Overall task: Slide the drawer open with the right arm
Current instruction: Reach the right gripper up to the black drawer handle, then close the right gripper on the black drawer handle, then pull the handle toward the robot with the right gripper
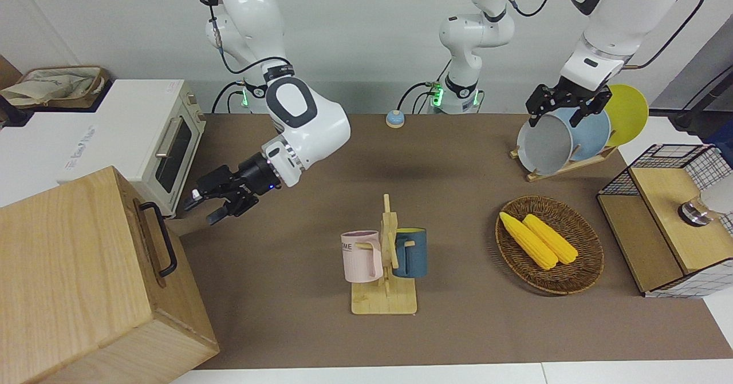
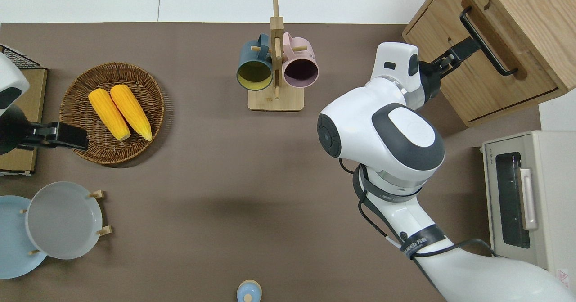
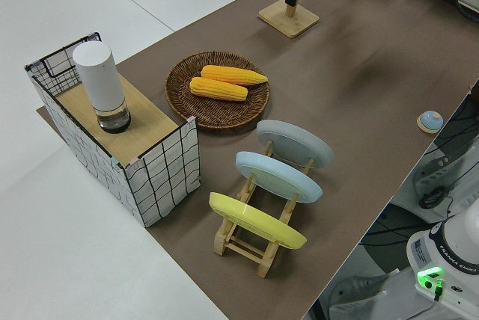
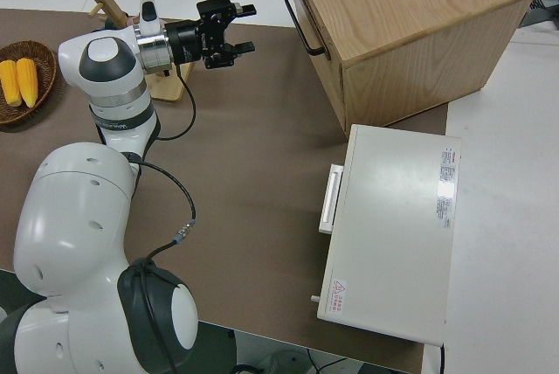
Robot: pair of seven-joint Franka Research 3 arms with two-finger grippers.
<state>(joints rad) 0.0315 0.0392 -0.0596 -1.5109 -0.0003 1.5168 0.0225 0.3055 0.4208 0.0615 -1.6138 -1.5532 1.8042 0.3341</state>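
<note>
The drawer [image 2: 490,74] is shut in the pale wooden cabinet [image 1: 74,269] at the right arm's end of the table. Its black bar handle [image 1: 161,238] faces the table's middle and also shows in the overhead view [image 2: 488,41] and the right side view [image 4: 300,7]. My right gripper [image 1: 200,211] is open and empty, its fingertips pointing at the handle with a gap left between them. It also shows in the overhead view [image 2: 463,50] and the right side view [image 4: 247,27]. The left arm is parked, its gripper [image 1: 564,112] open.
A white toaster oven [image 1: 143,138] stands beside the cabinet, nearer to the robots. A mug rack [image 1: 385,258] with a pink and a blue mug stands mid-table. A basket with corn [image 1: 578,269], a plate rack [image 1: 572,138] and a wire cabinet [image 1: 670,218] are at the left arm's end.
</note>
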